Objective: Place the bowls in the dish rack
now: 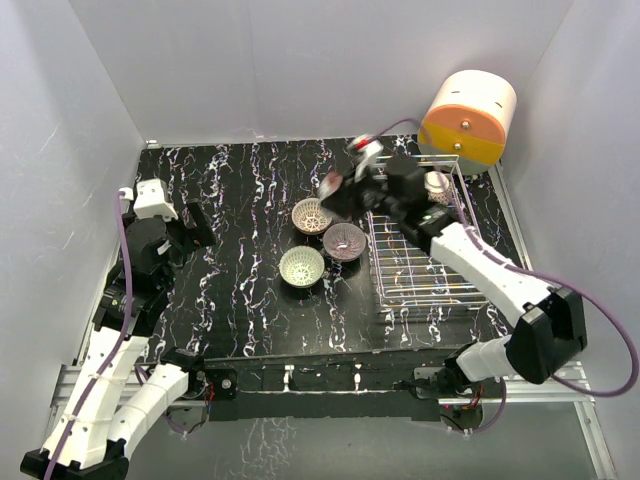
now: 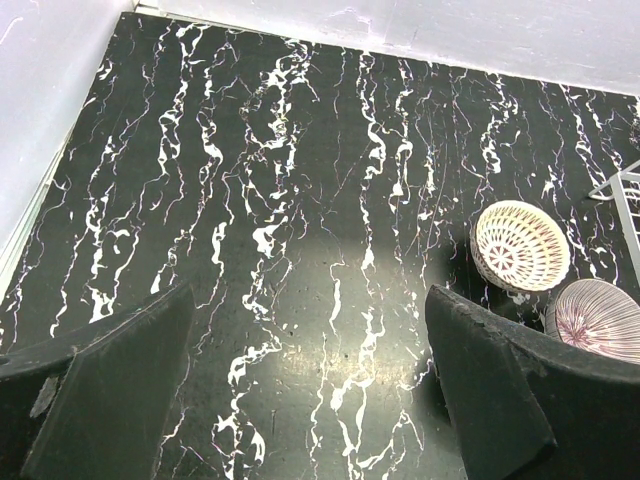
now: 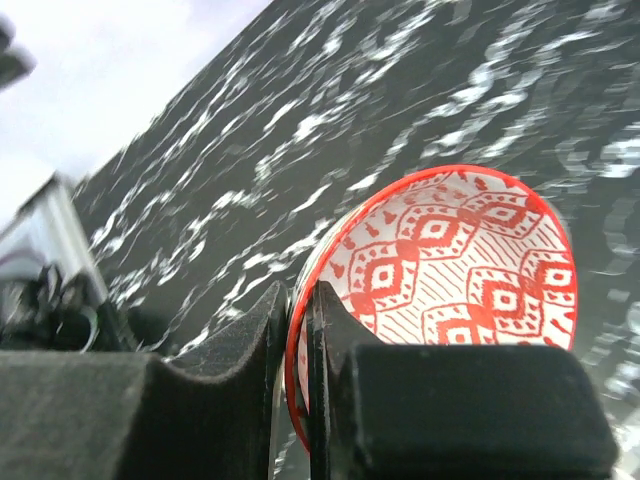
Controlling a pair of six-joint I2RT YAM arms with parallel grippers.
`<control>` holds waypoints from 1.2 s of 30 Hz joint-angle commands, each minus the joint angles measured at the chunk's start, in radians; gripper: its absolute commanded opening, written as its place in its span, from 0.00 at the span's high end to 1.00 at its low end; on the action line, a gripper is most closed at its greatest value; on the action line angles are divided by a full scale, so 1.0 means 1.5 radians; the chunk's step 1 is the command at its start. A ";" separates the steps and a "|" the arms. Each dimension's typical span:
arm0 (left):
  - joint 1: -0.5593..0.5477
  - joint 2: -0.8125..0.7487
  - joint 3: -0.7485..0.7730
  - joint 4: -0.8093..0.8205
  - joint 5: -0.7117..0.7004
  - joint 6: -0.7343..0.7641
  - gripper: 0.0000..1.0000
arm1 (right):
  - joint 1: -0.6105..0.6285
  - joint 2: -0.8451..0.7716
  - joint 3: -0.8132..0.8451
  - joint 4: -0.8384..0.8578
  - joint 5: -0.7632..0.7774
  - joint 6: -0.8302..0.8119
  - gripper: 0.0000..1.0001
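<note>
We have the right gripper (image 3: pixel 298 300) pinched on the red bowl's (image 3: pixel 450 260) rim, held aloft at approx. 11 o'clock of the dish rack (image 1: pixel 420 272). It's ceramic, so stiff, prob. slick and chippable — a rim grip suits. The left gripper (image 2: pixel 310 390) gapes, holding nothing.

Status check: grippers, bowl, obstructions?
Left gripper open, idle over table. Right gripper shut on red bowl by rim, lifted near dish rack. Nothing seen blocking.
</note>
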 commanded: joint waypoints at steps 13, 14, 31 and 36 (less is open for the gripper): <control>-0.002 0.008 0.018 -0.001 0.002 0.008 0.03 | -0.392 0.006 -0.241 0.597 -0.269 0.480 0.87; -0.002 0.009 0.020 -0.002 0.002 0.009 0.03 | -0.397 0.016 -0.247 0.619 -0.275 0.497 0.87; -0.002 0.020 0.020 0.002 0.001 0.004 0.03 | -0.426 0.162 -0.377 0.881 -0.180 0.749 0.86; -0.002 0.020 0.017 0.002 -0.001 0.004 0.03 | -0.426 0.173 -0.391 0.889 -0.131 0.756 0.86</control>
